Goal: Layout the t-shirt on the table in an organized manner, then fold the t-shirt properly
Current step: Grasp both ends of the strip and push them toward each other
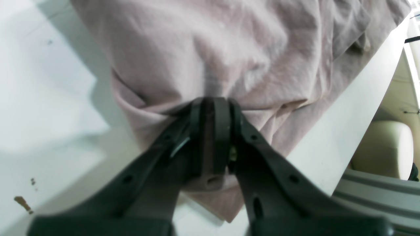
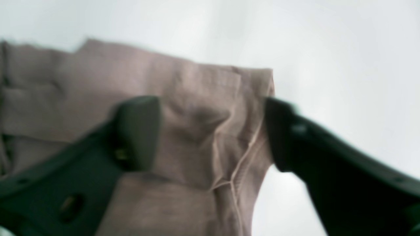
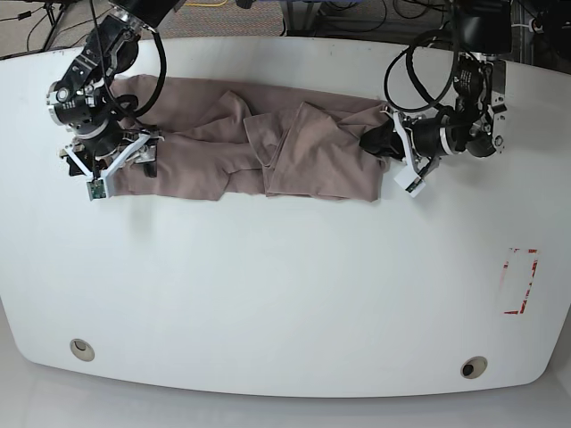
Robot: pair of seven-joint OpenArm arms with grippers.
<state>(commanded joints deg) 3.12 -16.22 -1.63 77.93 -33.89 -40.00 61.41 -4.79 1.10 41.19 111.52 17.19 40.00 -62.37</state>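
The t-shirt (image 3: pixel 268 152) is soft, light & floppy, bunched at the top of the tabletop (image 3: pixel 268 294); left tool (image 1: pixel 211 108) pinches its edge, right tool (image 2: pixel 213 134) is spread wide over a corner, so grab hems/corners.

Floor (image 3: pixel 27 22) at 11 o'clock past the far edge: tangled dark cables (image 3: pixel 357 18) along 12. Cream rounded seat (image 1: pixel 387 149) at 4 o'clock in left wrist view, grey ribbed rail (image 1: pixel 377 196) just below.

T-shirt (image 3: pixel 268 152) spread across far half of table (image 3: pixel 285 294); tape rectangle (image 3: pixel 520 281) near right edge; grommet holes (image 3: pixel 82 349) along front edge
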